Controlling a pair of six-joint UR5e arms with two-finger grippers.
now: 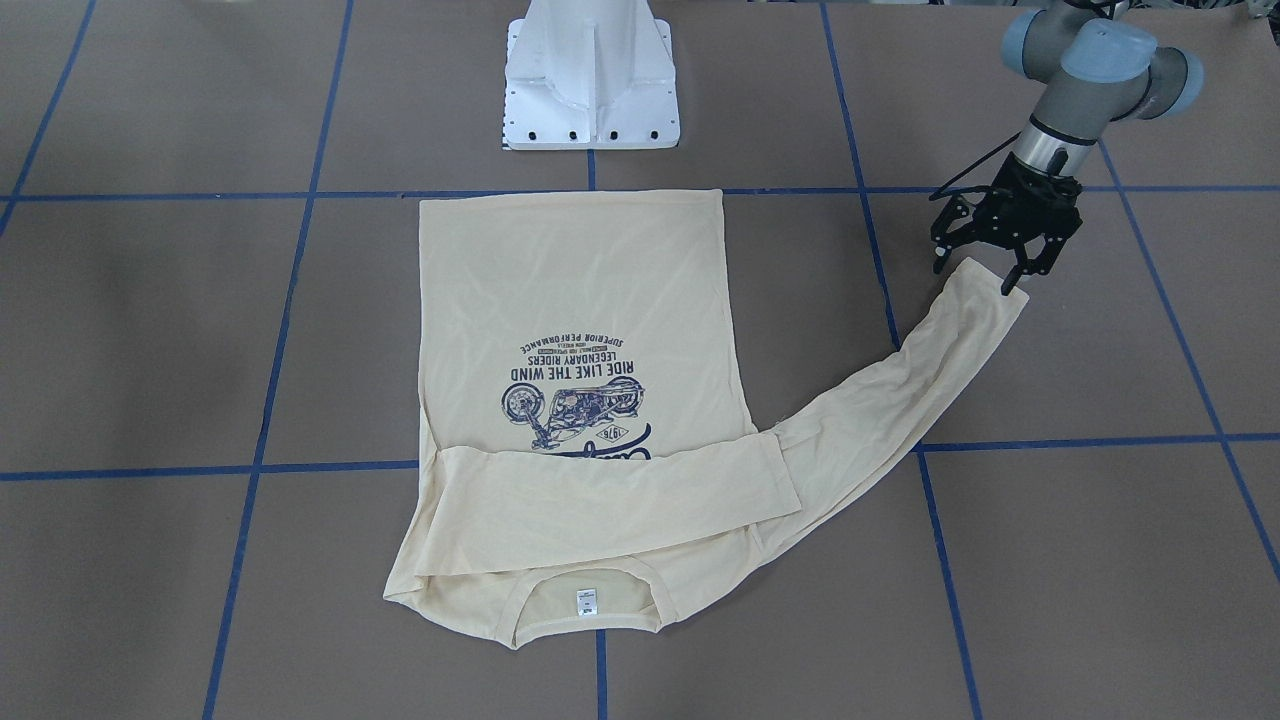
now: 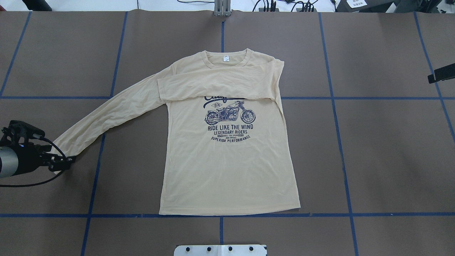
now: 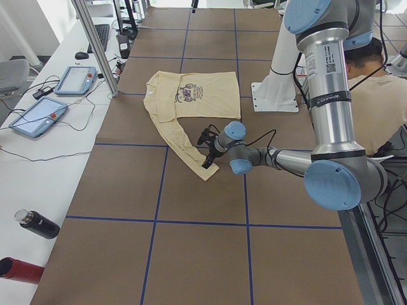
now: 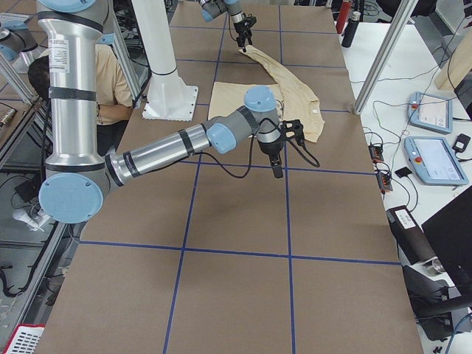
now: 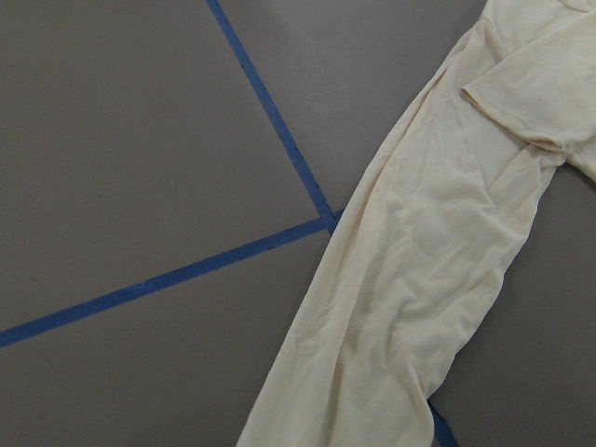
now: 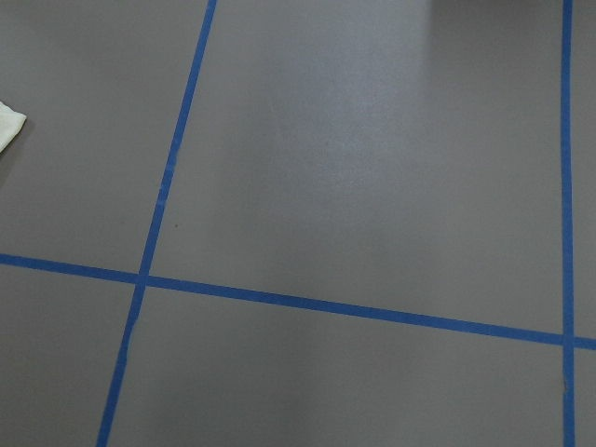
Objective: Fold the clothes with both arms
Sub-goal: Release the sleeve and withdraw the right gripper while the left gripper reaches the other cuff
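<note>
Straddling the T-shirt (image 1: pixel 580 290) cuff, left gripper (image 1: pixel 975 279) spread wide | right gripper (image 4: pixel 277 164): wide open, empty, above the table | white pedestal (image 1: pixel 590 80) near hem

Cream long-sleeved T-shirt (image 2: pixel 227 167) flat, print up, one sleeve across chest, other outstretched, cuff at spread jaws of left gripper (image 1: pixel 973 279)

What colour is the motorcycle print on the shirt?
Dark navy print; best in the overhead exterior view.

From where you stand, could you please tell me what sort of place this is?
Probably a robotics lab workcell: a brown table gridded with blue tape, teach pendants on the side bench, and a white robot pedestal standing at the table's edge.
</note>
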